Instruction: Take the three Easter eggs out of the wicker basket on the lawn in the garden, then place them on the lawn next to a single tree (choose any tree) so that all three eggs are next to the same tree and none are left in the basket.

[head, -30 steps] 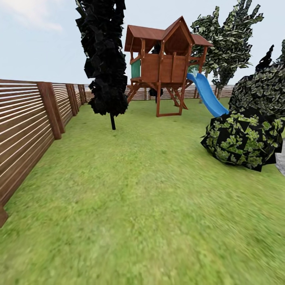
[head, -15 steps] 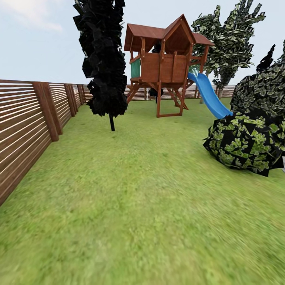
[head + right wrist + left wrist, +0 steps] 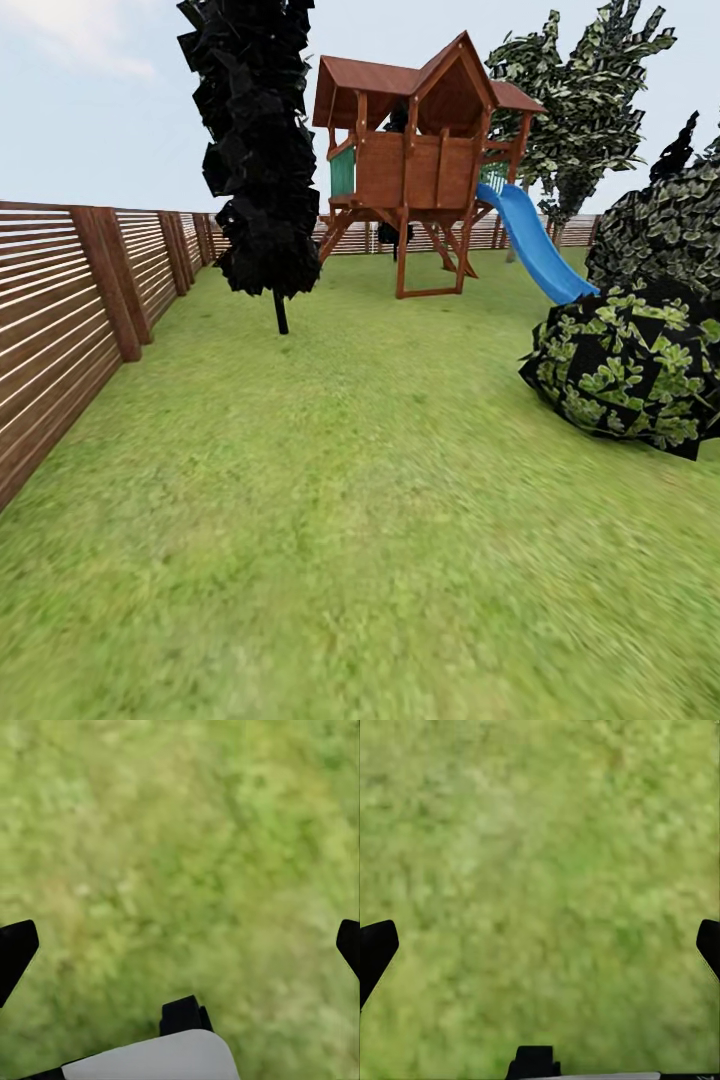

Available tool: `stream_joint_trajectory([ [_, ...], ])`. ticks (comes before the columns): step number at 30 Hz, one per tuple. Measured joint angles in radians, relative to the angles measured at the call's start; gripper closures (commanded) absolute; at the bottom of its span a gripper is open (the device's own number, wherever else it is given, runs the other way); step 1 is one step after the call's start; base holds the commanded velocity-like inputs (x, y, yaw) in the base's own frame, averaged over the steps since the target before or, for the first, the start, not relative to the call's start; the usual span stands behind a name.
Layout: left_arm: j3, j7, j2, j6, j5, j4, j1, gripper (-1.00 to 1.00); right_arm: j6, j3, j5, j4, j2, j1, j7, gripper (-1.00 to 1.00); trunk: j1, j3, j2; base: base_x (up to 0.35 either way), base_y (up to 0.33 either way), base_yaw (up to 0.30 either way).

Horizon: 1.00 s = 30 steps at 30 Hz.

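Observation:
The lawn [image 3: 360, 500] spreads out ahead as short, mottled green grass. The Easter eggs and the wicker basket are out of view. A leafy tree [image 3: 590, 90] rises behind the slide at the back right, its trunk mostly hidden. My left gripper [image 3: 540, 952] is open over bare grass, its dark fingertips [image 3: 375, 949] far apart with nothing between them. My right gripper [image 3: 180, 952] is open too, above grass, one fingertip [image 3: 15, 949] at each side of that view.
A slatted wooden fence [image 3: 60, 320] runs along the left. A thin-stemmed dark cypress [image 3: 260, 150] stands ahead on the left. Beyond it is a wooden playhouse [image 3: 415, 150] with a blue slide [image 3: 535, 245]. Dark leafy bushes [image 3: 630, 370] crowd the right.
The whole head view has shifted: the fence slid left and the bushes right, everything a little nearer, so the camera has moved forward. No object moved by itself.

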Motion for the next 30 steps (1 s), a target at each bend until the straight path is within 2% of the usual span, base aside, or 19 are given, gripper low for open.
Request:
stream_joint_trajectory([
  [7,0.000,0.001,-0.001,0.000,0.001,-0.002,0.000,-1.00,-0.006,0.001,0.000,0.000,0.002,0.000,-0.001,-1.00,0.000,0.000,0.000,0.318,0.115,-0.019],
  [19,0.000,0.002,-0.002,0.000,0.001,-0.002,0.000,-1.00,-0.006,0.001,0.000,0.000,0.002,0.000,-0.001,-1.00,0.000,0.000,0.000,0.295,0.184,-0.210],
  [24,0.000,0.001,-0.002,0.000,0.001,-0.002,0.000,-1.00,-0.006,0.001,0.000,0.000,0.001,0.000,-0.001,-1.00,0.000,0.000,0.000,0.298,0.173,-0.029],
  [30,0.000,0.001,-0.002,0.000,0.001,-0.002,0.000,-1.00,-0.006,0.000,0.000,0.000,0.002,0.000,-0.003,-1.00,0.000,0.000,0.000,0.333,0.006,0.009],
])
